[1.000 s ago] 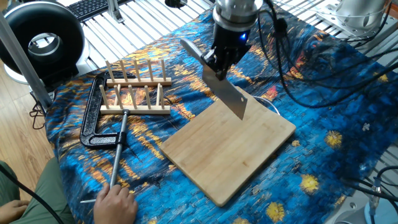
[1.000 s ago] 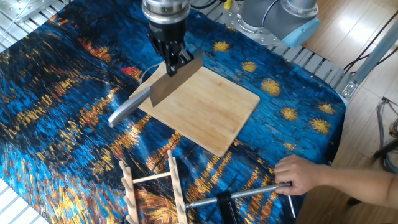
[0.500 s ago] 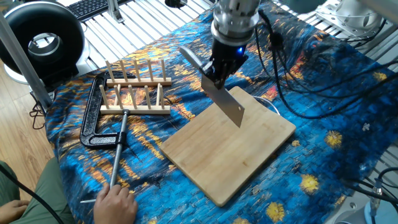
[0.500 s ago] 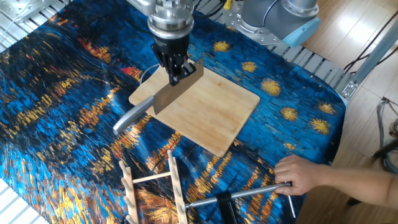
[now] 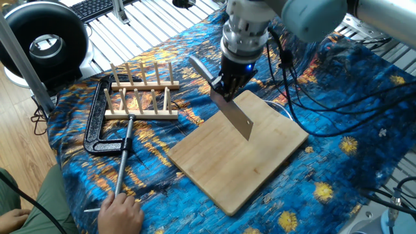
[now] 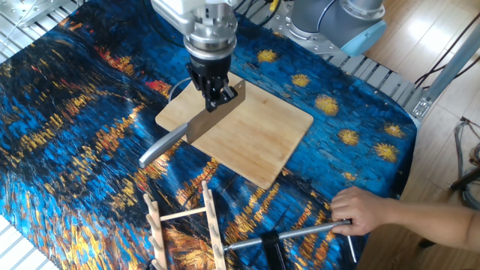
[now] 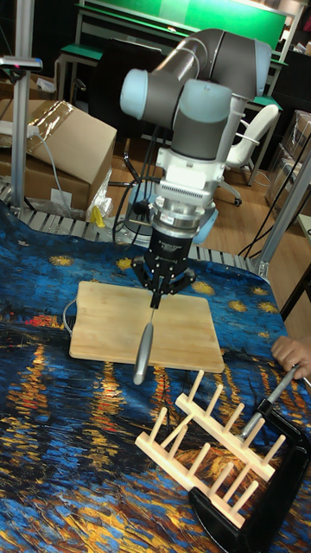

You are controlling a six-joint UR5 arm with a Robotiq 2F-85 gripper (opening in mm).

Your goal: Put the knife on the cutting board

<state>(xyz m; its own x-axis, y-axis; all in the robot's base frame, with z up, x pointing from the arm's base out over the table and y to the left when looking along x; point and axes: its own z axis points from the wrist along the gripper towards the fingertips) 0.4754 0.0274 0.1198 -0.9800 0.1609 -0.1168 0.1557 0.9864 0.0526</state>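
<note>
My gripper [image 5: 225,84] [image 6: 214,96] [image 7: 159,292] is shut on the knife [image 5: 232,114] [image 6: 214,118], gripping the top edge of its broad silver blade. The blade hangs edge-down just over the cutting board [image 5: 260,162] [image 6: 262,142] [image 7: 104,324], a large pale bamboo rectangle. I cannot tell whether the edge touches the wood. The slim grey handle [image 5: 198,68] [image 6: 162,145] [image 7: 142,354] sticks out past the board's edge over the blue cloth.
A wooden slatted dish rack [image 5: 140,97] [image 7: 216,441] stands beside the board. A black clamp [image 5: 97,127] with a long metal rod [image 5: 121,159] lies past it, and a person's hand [image 5: 120,211] [image 6: 364,212] holds the rod. A black fan [image 5: 42,42] sits at the corner.
The gripper has carried the knife lower and a little further over the cutting board. The person's hand and the clamp have stayed put.
</note>
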